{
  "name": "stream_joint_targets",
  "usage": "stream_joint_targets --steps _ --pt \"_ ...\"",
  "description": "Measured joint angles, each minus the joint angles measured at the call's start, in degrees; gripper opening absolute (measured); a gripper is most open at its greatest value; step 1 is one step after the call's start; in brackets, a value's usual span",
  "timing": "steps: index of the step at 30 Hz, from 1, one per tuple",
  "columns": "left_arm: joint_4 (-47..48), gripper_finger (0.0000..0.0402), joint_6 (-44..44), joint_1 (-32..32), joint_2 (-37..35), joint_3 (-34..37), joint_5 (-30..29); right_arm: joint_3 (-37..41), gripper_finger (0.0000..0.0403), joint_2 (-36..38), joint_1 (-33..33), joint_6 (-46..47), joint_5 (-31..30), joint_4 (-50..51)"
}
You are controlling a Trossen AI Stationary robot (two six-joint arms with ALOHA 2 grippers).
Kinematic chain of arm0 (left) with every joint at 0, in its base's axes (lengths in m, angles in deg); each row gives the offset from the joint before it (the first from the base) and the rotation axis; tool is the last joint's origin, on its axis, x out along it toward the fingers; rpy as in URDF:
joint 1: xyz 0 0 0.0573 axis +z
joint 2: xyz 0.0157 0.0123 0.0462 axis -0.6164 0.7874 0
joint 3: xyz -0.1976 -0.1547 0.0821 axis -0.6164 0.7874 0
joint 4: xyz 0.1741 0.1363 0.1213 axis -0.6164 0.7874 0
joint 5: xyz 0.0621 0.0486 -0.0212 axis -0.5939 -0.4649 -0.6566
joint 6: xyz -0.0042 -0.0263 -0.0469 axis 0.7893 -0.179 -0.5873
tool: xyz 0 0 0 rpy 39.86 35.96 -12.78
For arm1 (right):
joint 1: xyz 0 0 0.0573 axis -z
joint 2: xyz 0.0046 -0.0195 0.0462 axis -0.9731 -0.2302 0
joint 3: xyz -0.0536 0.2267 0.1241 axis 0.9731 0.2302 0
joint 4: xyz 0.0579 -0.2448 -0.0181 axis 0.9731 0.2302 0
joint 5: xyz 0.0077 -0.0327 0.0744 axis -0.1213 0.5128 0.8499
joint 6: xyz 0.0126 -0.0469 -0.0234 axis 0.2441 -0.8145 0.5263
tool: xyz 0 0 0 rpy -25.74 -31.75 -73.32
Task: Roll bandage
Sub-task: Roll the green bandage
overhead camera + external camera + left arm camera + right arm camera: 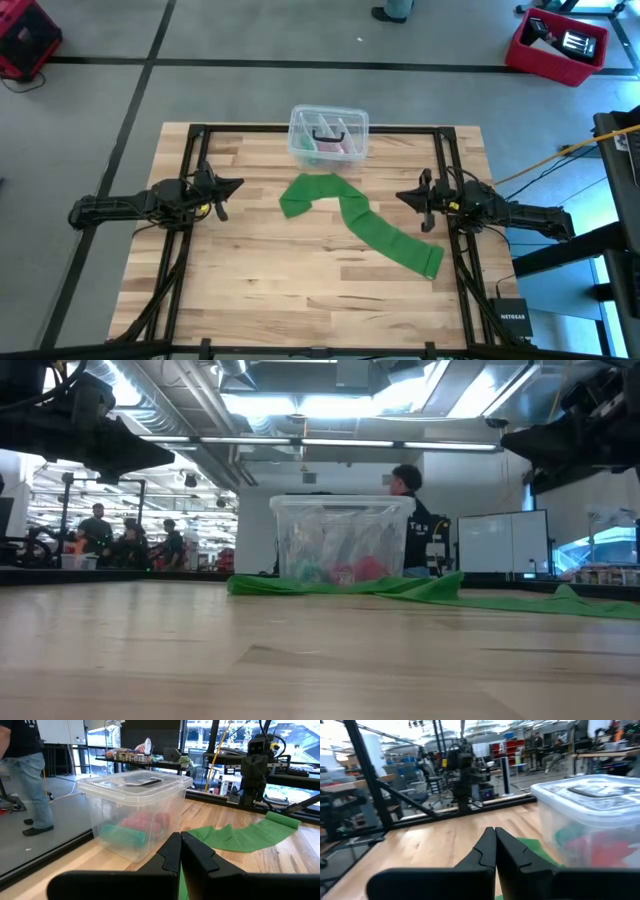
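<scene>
The bright green bandage [355, 222] lies unrolled and flat on the wooden table, bent in a wavy line from the middle toward the near right. It also shows in the low view [420, 588], the left wrist view [245, 836] and the right wrist view [532, 847]. My left gripper [238, 185] is shut and empty at the table's left, above the surface, left of the bandage. My right gripper [400, 196] is shut and empty at the table's right, just right of the bandage's middle. Their fingertips show in the wrist views [180, 840] [494, 834].
A clear plastic lidded box [328, 136] with pink and green items stands at the table's far middle, just beyond the bandage. Black frame rails [190, 180] run along the table's left and right sides. People stand in the room beyond the table.
</scene>
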Motion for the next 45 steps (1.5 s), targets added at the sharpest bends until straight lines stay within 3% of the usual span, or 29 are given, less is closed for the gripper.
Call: stream_joint_targets --steps 15,20,29,35,45 --pt "-0.36 0.0004 -0.15 0.0 0.0 0.04 0.0 -0.11 0.0005 0.0 0.0 -0.44 2.46 1.21" --pt "-2.33 0.0004 -7.22 0.03 0.02 0.32 -0.02 -0.13 0.0005 0.0 0.0 4.02 3.43 0.52" --pt "-12.93 0.0002 -11.48 -0.35 0.8 0.22 2.56 -0.22 0.0005 -3.47 0.0 7.31 -2.03 -9.72" --pt "-18.79 0.0001 -10.88 -2.38 9.0 -1.98 2.95 -0.22 0.0005 -13.73 0.0 6.9 -3.12 -18.63" --pt "-17.82 0.0001 -0.4 -5.01 34.14 -16.5 3.02 -8.73 0.0005 -35.48 0.0 -3.81 -7.12 -20.1"
